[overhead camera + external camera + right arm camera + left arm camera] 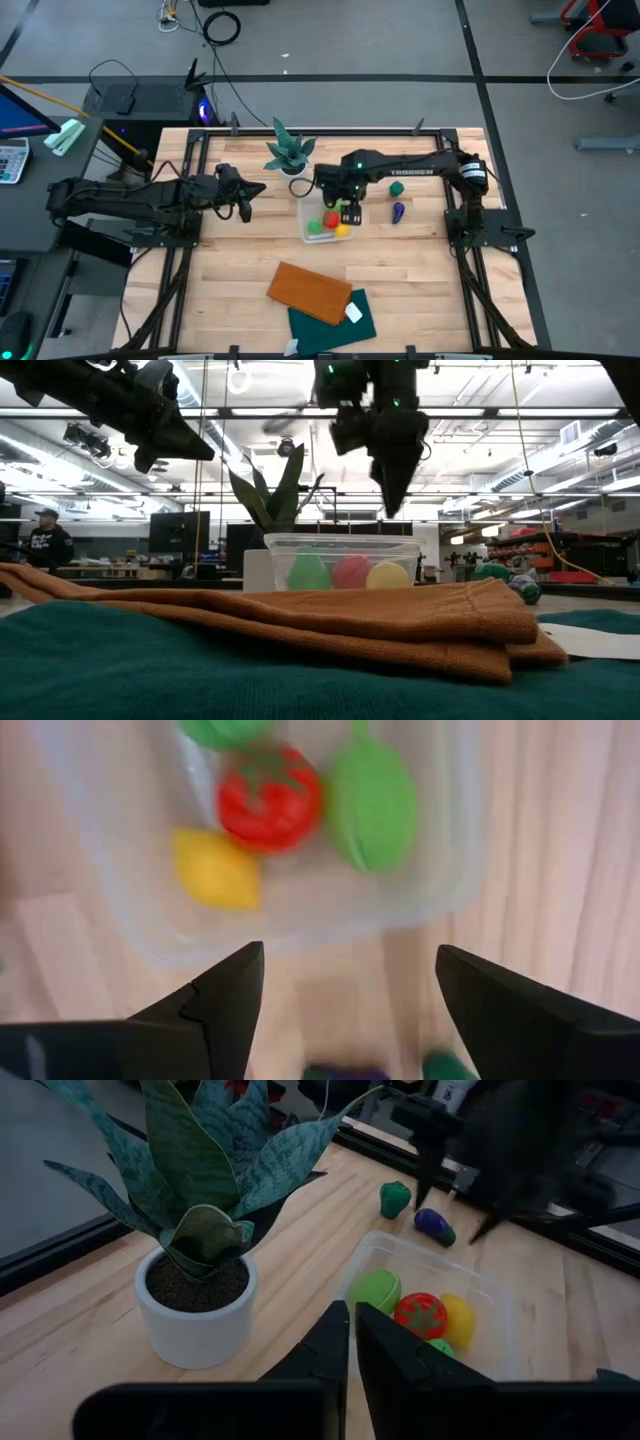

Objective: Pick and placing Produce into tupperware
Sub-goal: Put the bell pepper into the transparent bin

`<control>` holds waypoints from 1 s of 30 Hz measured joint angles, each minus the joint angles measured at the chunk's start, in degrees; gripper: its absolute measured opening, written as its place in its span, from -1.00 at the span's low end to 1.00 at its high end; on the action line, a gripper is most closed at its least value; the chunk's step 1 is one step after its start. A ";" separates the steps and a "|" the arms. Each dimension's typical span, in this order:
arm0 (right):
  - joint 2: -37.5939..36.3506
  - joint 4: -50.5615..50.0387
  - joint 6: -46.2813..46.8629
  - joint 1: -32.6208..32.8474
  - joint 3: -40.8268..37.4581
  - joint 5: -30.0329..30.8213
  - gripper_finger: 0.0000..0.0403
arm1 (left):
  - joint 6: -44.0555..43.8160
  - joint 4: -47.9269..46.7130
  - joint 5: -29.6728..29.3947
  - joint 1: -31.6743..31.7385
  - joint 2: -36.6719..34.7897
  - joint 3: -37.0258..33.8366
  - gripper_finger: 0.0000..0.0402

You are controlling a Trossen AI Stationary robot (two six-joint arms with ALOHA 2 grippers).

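Right now your right gripper (345,985) hangs over the tupperware (310,212), fingers apart and empty. Inside lie red (268,798), yellow (215,870) and two light green produce (372,808). Dark green (397,187) and purple (398,211) sit on the bench (420,280). Your left gripper (246,205) waits beside the plant (195,1230), fingers together.

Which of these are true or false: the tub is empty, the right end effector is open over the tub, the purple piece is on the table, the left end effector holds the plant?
1. The tupperware is empty. False: it holds red, yellow and light green produce.
2. The right end effector is open above the tupperware. True.
3. The purple piece lies on the table, outside the tupperware. True.
4. The left end effector holds the potted plant. False: it is shut, empty, beside it.
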 joint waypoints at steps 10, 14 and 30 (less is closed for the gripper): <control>-11.56 4.48 8.66 -7.52 -14.65 -0.28 0.20 | -0.42 0.02 0.00 0.02 0.00 0.00 -0.84; -19.68 9.85 15.88 -9.95 -24.72 0.04 0.20 | -0.44 0.04 0.00 0.02 0.00 0.00 -0.82; -32.10 13.57 37.99 -15.66 -44.50 5.67 0.35 | -0.48 0.09 0.00 0.00 0.00 0.00 -0.86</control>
